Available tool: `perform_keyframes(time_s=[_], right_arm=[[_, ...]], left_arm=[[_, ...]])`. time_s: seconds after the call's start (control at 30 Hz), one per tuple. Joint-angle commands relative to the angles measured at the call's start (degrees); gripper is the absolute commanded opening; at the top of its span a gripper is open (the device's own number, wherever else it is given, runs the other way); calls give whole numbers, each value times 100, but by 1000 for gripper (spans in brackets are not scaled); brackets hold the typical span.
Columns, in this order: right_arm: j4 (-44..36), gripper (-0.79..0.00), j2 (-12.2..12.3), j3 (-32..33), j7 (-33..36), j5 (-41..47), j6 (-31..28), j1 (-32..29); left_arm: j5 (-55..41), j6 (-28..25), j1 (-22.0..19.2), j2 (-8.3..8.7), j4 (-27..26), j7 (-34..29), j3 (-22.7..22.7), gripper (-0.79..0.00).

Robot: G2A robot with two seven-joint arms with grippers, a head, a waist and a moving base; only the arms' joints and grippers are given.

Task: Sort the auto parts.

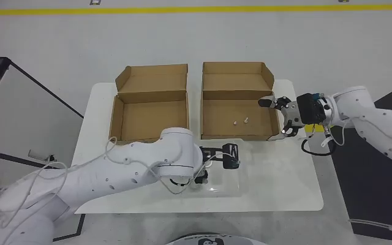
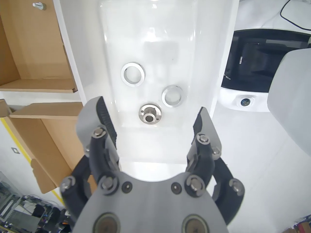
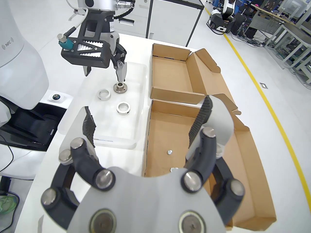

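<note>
Auto parts on the worktop (image 1: 288, 184).
The left box (image 1: 153, 119) and right box (image 1: 226, 113) are set upper centre, a clear tray (image 1: 239, 180) lower centre. The right gripper (image 1: 277, 116) is held wide open, empty, at the right box's edge; the left gripper (image 3: 104, 73), fingers spread and empty, is held over the tray's flanged hub (image 2: 150, 113). Two rings (image 2: 132, 74), (image 2: 172, 96) are laid nearby, two bolts (image 1: 236, 122), (image 1: 245, 119) in the right box.

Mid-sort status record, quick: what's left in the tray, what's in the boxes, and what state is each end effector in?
Tray: clear tray holds two rings and one flanged hub.
Sorted: two bolts lie in the box nearer the right arm.
Left end effector: open, just above the flanged hub.
Right end effector: open, holding nothing, over that box's side wall.
</note>
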Motion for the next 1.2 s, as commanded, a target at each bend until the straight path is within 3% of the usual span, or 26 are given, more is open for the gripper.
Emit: perform_keyframes(time_s=[0.0,0.23,0.37,0.47,0.73,1.17], right_arm=[[0,0,0,0,0,0,0,0],[0,0,0,0,0,0,0,0],[0,0,0,0,0,0,0,0],[0,0,0,0,0,0,0,0],[0,0,0,0,0,0,0,0],[0,0,0,0,0,0,0,0]], left_arm=[[118,-85,39,-34,88,143,60,-135],[422,-381,120,-215,472,526,309,-206],[653,-464,110,-336,709,721,399,-302],[801,-491,98,-429,891,836,448,-296],[1147,-557,82,-681,1378,1037,579,-394],[1593,-603,127,-994,2006,1001,685,-456]])
